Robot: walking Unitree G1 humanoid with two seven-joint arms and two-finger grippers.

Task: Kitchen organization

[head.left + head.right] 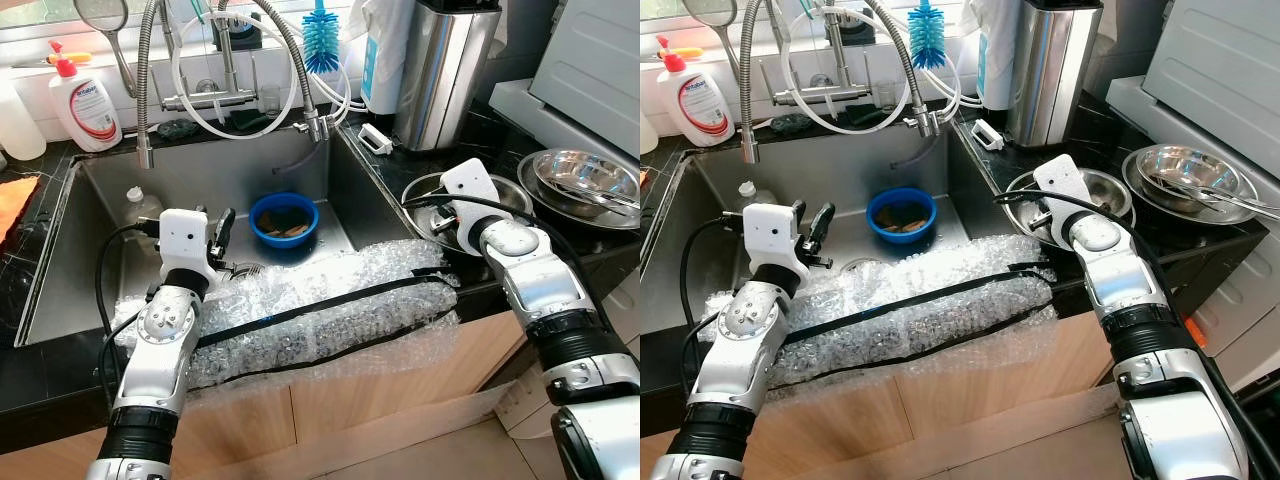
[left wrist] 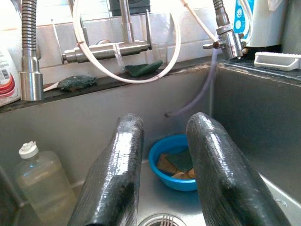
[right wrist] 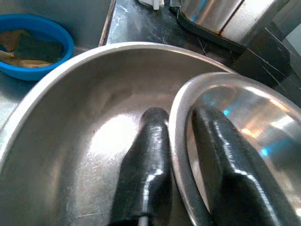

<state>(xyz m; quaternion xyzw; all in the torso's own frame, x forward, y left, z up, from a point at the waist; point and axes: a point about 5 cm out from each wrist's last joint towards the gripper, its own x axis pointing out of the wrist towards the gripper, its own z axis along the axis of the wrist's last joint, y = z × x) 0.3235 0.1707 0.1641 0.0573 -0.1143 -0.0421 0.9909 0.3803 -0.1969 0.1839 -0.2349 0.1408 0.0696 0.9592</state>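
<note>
Right hand (image 3: pixel 176 155) pinches bowl rim (image 3: pixel 181 117).

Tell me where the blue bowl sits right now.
The blue bowl sits on the floor of the sink, toward its back right, just ahead of the left gripper and below the faucet hose.

Nested steel bowls (image 3: pixel 94 122) on counter

Left end effector (image 2: pixel 162 174) fingers parted, right end effector (image 3: pixel 181 165) pinching
</note>
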